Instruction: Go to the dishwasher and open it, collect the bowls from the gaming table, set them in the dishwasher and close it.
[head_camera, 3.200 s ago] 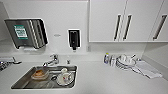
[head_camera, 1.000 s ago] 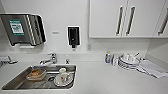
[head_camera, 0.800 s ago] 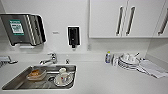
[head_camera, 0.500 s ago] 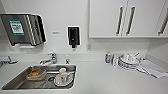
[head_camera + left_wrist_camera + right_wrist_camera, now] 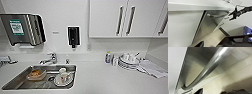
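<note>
- Right gripper (image 5: 233, 15) is seen spread apart, just beside the dishwasher (image 5: 209, 26) bar handle (image 5: 209, 68), nothing grasped.
- Left gripper state cannot be told.
- Dishwasher is located under the counter (image 5: 105, 77), door shut.
- Head view is unchanged from earlier: sink (image 5: 22, 80), plates (image 5: 127, 62) unmoved.

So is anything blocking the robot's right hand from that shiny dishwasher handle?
Nothing visible does. In the right wrist view the dishwasher's bar handle runs close across the steel front with nothing in front of it. The left wrist view shows the right gripper near the handle, the gap between them open.
</note>
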Tool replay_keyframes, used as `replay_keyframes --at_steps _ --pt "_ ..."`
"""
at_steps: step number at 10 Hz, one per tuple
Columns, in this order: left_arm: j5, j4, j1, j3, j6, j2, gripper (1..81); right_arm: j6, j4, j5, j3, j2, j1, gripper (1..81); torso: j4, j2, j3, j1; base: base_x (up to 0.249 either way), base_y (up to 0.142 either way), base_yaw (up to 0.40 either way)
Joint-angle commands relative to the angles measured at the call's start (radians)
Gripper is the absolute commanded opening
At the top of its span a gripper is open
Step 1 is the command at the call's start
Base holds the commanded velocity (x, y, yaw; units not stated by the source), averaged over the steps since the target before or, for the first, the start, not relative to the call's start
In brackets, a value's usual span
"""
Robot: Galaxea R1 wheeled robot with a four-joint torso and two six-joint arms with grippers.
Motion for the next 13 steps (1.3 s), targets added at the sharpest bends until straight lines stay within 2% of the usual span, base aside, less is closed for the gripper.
replay_keyframes --at_steps 1,5,8,9,11,13 --pt "0.002 0.009 -0.080 0.024 0.004 -0.045 81.1 0.133 0.023 -0.041 0.009 -0.058 0.122 81.1 0.000 0.000 0.000 0.000 0.000 0.000 0.000" --pt "0.004 0.013 -0.080 0.023 0.006 -0.042 81.1 0.286 0.021 0.013 0.092 -0.133 0.167 81.1 0.000 0.000 0.000 0.000 0.000 0.000 0.000" --pt "0.008 0.021 -0.078 0.023 0.006 -0.031 81.1 0.297 0.000 0.030 0.097 -0.126 0.192 81.1 0.000 0.000 0.000 0.000 0.000 0.000 0.000" --pt "0.008 0.021 -0.078 0.023 0.006 -0.031 81.1 0.297 -0.046 0.077 0.084 -0.120 0.182 81.1 0.000 0.000 0.000 0.000 0.000 0.000 0.000" --pt "0.008 0.019 -0.078 0.023 0.006 -0.031 81.1 0.297 -0.091 0.126 0.061 -0.124 0.143 81.1 0.000 0.000 0.000 0.000 0.000 0.000 0.000" --pt "0.008 0.019 -0.078 0.023 0.006 -0.026 81.1 0.299 -0.080 0.136 0.027 -0.116 0.126 81.1 0.000 0.000 0.000 0.000 0.000 0.000 0.000"
